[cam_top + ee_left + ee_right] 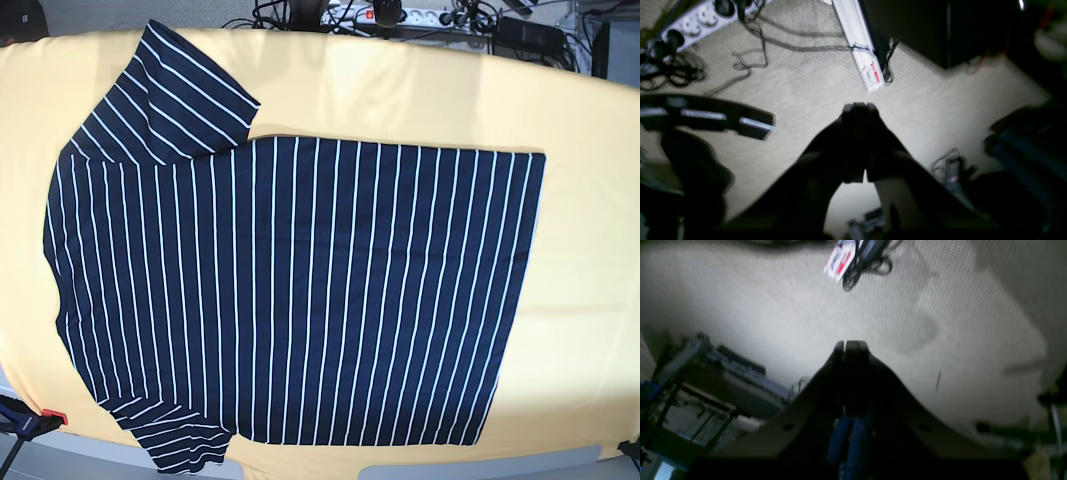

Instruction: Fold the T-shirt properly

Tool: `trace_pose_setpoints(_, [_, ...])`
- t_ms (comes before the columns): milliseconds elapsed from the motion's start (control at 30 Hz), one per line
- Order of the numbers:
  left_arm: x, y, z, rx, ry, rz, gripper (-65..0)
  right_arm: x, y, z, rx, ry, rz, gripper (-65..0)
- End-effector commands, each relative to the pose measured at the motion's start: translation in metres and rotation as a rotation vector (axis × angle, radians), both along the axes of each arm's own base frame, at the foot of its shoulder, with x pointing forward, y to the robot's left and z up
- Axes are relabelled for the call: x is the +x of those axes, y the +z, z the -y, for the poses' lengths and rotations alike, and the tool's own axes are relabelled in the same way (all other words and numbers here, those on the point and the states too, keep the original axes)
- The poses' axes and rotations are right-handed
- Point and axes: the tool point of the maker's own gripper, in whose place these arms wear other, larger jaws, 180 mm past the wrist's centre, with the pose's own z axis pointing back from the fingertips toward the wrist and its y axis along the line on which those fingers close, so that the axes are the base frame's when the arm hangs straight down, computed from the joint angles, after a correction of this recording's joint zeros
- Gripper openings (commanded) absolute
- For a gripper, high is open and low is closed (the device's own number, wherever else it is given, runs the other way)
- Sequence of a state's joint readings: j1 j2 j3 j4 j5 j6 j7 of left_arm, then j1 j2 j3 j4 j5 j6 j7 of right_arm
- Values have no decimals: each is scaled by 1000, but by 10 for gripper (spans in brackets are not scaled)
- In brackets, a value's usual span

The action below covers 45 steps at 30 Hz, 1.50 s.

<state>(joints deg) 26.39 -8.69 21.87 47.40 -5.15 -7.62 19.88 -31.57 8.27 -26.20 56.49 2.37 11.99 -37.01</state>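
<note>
We log 2 end effectors, left end effector (858,107) and right end effector (851,344), each with fingers pressed together and empty, both arms raised off the counter (590,200), pointing at carpet. The T-shirt (300,290) lies flat, spread across the counter: light, limp, creasing easily; we judge hem corners or shoulder seams best for grasping.

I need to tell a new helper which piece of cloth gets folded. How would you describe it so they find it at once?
Look at the big yellow cloth that covers the table in the base view. Spread flat across its middle lies the T-shirt, with one short sleeve pointing to the far left corner. It is dark navy with thin white stripes, while the cloth beneath it is plain yellow.
</note>
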Motion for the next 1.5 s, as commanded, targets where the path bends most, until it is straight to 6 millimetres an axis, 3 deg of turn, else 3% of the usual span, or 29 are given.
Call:
trace_pose_setpoints(0, [-14, 10, 4, -24, -24, -14, -650, -10, 8, 2, 1, 5, -13, -650])
trace_pose_setpoints(100, [-30, 35, -5, -53, -72, 12, -650, -13, 30, 6, 0, 11, 22, -650])
trace_pose_setpoints(200, [-38, 63, -25, -51, -108, 53, -650, -10, 55, 17, -11, 21, 80, -650])
trace_pose_setpoints(433, [-43, 132, -51, -66, -193, 139, -650, 13, 123, 48, -61, 108, 278, -650])
trace_pose_setpoints(533, [-36, 158, -58, -71, -251, 189, -650, 24, 151, 56, -92, 151, 362, -650])
trace_pose_setpoints(700, [2, 189, -79, -14, -311, 313, -650, 46, 188, 67, -159, 203, 495, -650])
trace_pose_setpoints(933, [69, 215, -119, 126, -256, 489, -650, 92, 225, 80, -280, 231, 711, -650])
trace_pose_setpoints(1200, [129, 249, -133, 182, -245, 676, -650, 159, 279, 100, -426, 216, 1017, -650])
trace_pose_setpoints(1333, [153, 266, -140, 216, -244, 756, -650, 179, 294, 124, -536, 250, 1108, -650])
trace_pose_setpoints(1467, [176, 287, -143, 235, -246, 847, -650, 208, 309, 133, -550, 270, 1241, -650])
